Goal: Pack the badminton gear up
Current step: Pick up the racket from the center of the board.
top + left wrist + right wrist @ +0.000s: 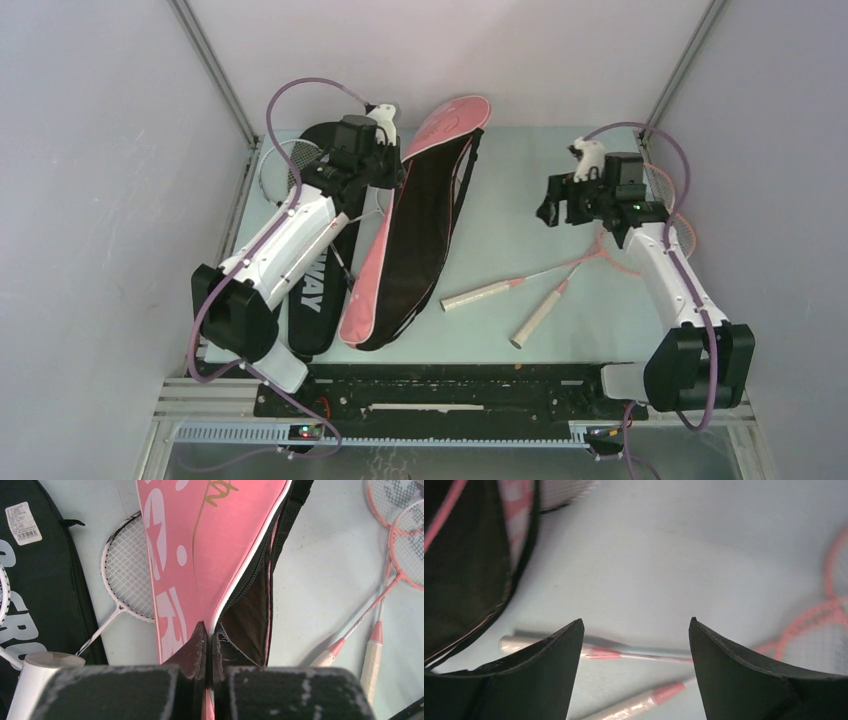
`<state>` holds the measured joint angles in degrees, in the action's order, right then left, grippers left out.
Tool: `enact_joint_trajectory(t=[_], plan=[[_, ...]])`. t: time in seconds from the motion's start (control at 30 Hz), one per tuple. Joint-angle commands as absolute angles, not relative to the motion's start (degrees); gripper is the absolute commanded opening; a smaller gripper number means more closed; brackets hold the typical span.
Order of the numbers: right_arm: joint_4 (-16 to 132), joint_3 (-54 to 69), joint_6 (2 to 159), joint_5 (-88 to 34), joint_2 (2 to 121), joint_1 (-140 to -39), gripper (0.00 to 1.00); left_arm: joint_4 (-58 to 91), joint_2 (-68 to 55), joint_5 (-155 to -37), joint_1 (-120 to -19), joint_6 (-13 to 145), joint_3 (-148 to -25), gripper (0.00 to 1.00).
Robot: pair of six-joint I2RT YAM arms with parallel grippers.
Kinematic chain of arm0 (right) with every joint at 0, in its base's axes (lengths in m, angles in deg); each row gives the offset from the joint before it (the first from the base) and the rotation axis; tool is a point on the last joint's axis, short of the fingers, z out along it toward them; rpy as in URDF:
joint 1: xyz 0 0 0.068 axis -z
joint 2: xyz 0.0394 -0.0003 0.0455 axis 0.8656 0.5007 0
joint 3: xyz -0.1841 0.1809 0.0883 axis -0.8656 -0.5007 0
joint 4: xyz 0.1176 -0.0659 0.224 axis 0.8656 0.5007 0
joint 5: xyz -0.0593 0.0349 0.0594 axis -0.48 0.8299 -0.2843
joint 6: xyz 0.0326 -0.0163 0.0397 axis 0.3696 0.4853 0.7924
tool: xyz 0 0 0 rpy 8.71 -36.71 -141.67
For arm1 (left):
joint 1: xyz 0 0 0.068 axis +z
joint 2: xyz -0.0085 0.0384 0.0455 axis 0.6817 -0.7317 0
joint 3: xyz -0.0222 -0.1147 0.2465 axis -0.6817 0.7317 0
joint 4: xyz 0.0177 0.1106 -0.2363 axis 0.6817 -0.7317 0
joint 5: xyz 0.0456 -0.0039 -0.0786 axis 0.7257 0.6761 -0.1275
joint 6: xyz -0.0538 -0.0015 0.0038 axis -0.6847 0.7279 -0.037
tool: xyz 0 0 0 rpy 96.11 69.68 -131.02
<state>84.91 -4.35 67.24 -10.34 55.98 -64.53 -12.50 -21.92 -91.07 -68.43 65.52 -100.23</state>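
fingers (196, 652) of the left gripper (210, 642) are pinched tight on the open edge of the pink cover (200, 540). right gripper (636, 625) hangs wide open, empty, over the pink rackets (478, 296) on the table (520, 180). black cover (318, 290) lies far left, a white racket (129, 570) between the covers.

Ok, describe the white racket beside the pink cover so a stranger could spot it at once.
Find the pink cover in the table's left half, its edge pinched by the left fingers. Between it and the black cover a racket's head shows, its shaft running over the black cover. Its frame is white; the rackets right of the pink cover are pink.
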Motion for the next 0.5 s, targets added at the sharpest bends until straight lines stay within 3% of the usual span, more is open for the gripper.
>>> enact_joint_trajectory(t=[0.0,0.23,0.47], plan=[[86.2,-6.1,71.7,-19.7,54.0,-57.5,0.85,-7.3,-17.9,-93.0,-68.9,65.8,-99.3,0.00],[86.4,-13.7,77.5,-18.9,54.8,-48.2,0.84,-6.6,-17.7,-93.3,-69.6,65.7,-98.7,0.00],[85.4,-16.4,79.6,-19.7,59.0,-45.9,0.81,-6.5,-18.0,-93.0,-70.2,65.7,-98.9,0.00]])
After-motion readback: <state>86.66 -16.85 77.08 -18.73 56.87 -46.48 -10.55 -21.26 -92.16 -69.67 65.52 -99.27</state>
